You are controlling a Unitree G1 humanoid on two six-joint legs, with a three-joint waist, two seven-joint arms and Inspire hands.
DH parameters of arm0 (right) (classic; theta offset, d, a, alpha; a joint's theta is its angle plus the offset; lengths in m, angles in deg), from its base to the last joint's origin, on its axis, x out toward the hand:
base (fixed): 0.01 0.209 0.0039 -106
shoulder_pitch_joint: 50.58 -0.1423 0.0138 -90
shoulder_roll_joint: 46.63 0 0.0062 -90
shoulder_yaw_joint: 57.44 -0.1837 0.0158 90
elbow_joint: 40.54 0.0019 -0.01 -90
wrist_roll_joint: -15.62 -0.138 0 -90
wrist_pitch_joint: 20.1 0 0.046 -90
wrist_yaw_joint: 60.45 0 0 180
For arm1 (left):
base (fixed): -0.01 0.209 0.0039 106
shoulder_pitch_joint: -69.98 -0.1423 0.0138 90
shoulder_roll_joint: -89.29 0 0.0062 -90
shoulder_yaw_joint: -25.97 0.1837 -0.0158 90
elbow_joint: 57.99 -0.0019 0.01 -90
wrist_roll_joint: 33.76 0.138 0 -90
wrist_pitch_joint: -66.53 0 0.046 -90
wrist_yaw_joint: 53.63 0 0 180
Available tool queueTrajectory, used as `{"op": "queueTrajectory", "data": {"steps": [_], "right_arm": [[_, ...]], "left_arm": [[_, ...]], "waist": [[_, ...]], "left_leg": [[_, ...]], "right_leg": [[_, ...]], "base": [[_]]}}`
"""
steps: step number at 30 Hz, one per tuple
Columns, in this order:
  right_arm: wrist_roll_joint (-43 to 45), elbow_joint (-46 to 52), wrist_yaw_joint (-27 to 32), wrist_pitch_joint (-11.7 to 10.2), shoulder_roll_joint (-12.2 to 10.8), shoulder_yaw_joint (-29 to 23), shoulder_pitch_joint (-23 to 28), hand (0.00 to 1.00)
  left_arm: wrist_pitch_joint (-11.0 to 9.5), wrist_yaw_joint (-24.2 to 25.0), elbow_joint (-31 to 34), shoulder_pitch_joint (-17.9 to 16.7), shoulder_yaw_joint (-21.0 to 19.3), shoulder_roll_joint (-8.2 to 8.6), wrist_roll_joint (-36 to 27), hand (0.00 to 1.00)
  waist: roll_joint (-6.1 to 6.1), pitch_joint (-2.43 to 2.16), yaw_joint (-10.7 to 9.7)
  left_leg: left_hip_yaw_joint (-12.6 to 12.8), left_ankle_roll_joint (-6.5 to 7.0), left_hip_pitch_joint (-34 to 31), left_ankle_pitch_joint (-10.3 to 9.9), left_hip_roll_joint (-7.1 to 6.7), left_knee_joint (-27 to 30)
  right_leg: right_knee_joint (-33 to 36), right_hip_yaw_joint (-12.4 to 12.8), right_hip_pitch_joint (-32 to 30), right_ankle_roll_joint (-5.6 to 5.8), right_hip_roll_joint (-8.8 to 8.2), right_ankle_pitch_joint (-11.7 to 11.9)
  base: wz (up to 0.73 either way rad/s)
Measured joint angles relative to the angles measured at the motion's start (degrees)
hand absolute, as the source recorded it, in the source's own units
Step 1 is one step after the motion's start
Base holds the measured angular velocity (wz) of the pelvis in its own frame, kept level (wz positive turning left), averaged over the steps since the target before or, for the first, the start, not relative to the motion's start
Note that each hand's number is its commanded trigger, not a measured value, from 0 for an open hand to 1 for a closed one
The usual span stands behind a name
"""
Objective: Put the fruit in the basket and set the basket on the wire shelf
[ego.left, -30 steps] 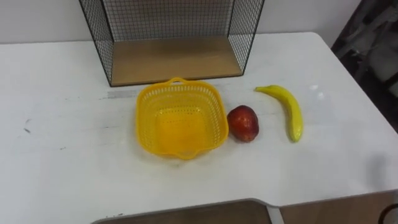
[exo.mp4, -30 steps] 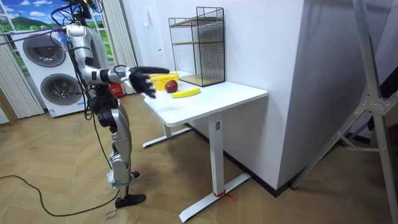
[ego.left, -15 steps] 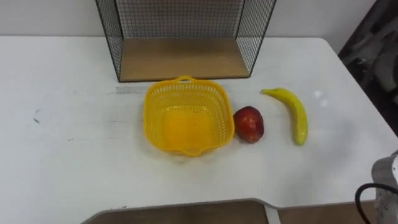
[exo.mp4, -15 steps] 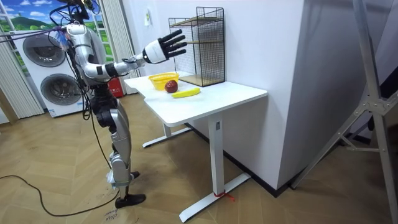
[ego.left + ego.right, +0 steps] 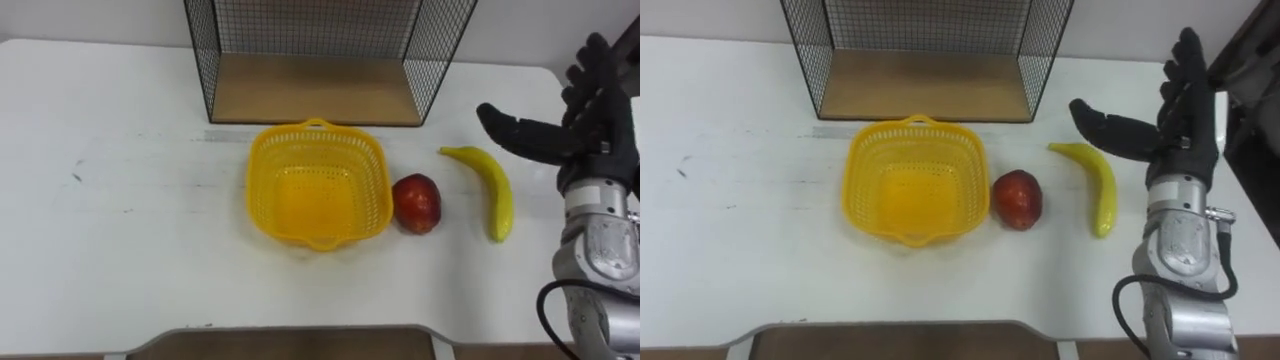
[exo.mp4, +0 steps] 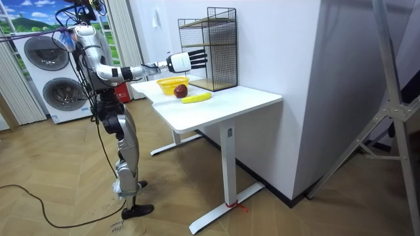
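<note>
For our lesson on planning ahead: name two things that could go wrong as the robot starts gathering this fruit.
1. The open right hand hovers beside the banana, the fruit nearest the table's right edge; a clumsy grasp could knock it off.
2. The apple lies beside the basket; fingers reaching for it might roll it or shove the basket.

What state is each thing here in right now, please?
basket: upright on the table, empty.
apple: on the table by the basket's right side, not in it.
banana: lying on the table right of the apple.
wire shelf: upright behind the basket, basket not yet on it.
right hand: open and spread, raised right of the banana, holding nothing.
</note>
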Motion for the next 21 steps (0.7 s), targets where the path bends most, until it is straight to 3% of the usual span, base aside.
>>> {"op": "queueTrajectory", "data": {"steps": [9, 21], "right_arm": [[3.9, 0.0, -5.1, 0.2, 0.1, 0.7, -1.5, 0.00], [4.3, 0.0, -10.0, 0.2, 0.7, 2.2, -1.5, 0.00]], "left_arm": [[0.2, 2.0, 0.1, 0.3, 1.6, -1.09, 0.0, 0.00], [0.4, 3.1, 0.2, 0.0, 1.6, -1.27, 0.1, 0.00]], "waist": [[-0.13, -0.14, 0.1], [0.10, -0.37, 0.0]], "left_leg": [[0.0, 0.00, -0.2, 0.0, 0.00, 0.3], [-0.3, 0.00, -0.2, 0.0, 0.00, 1.1]], "right_leg": [[0.0, 0.0, -0.1, 0.00, -0.02, 0.0], [0.1, -0.3, 0.7, -0.11, -0.05, 0.1]], "base": [[0.00], [0.02]]}}
